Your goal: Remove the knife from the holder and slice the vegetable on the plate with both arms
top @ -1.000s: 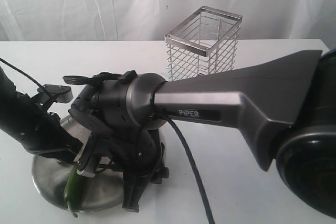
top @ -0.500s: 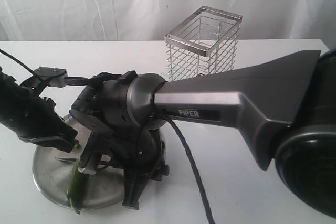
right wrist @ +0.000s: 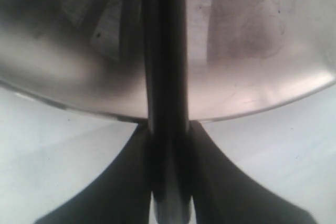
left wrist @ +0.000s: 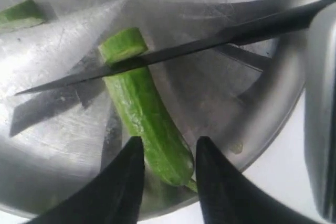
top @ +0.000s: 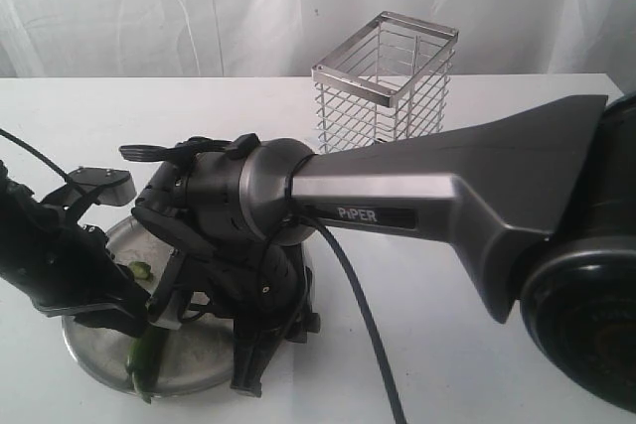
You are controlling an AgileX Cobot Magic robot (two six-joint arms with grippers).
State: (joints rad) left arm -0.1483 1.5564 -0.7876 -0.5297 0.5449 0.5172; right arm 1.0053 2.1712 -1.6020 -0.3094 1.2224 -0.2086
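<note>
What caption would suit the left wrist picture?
Black knife across a green chili on a steel plate, left gripper open around its end.

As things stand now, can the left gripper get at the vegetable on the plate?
Probably yes. The left gripper stands open, its fingers flanking the vegetable at its rounded end, nothing between. The knife crosses nearer the cut end, clear of them.

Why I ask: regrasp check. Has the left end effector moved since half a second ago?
Yes: the left end effector shifted sideways over the plate.
</note>
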